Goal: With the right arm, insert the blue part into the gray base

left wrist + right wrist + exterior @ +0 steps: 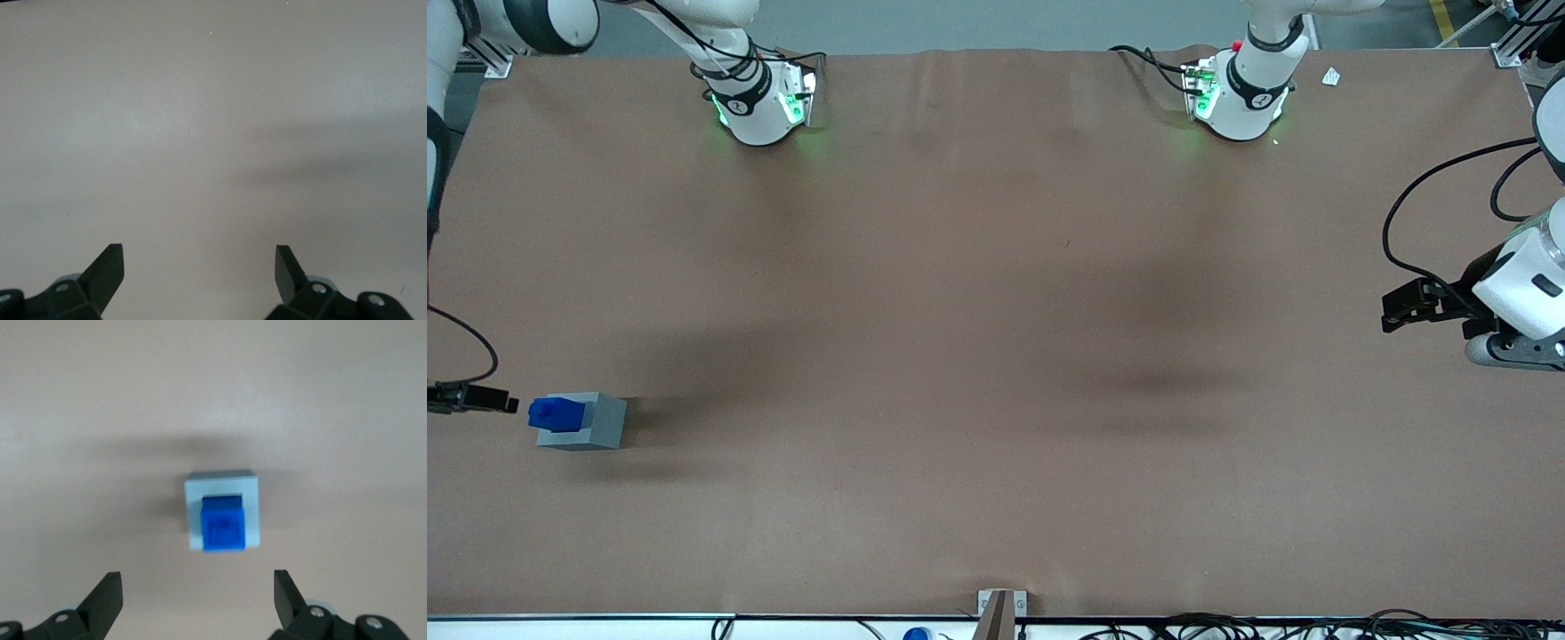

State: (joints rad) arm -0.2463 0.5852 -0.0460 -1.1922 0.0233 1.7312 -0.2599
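The gray base (605,423) sits on the brown table toward the working arm's end. The blue part (556,413) stands in its top and sticks up out of it. In the right wrist view the blue part (223,523) sits inside the rim of the gray base (193,513). My right arm's gripper (509,404) hovers beside the base, apart from it, at the table's working-arm end. In the wrist view the gripper (197,577) is open and empty, with both fingertips well clear of the block.
The two arm bases (765,102) (1240,98) stand at the table edge farthest from the front camera. The parked gripper (1405,307) hangs at the parked arm's end. A small bracket (1000,609) and cables (1227,627) lie along the near edge.
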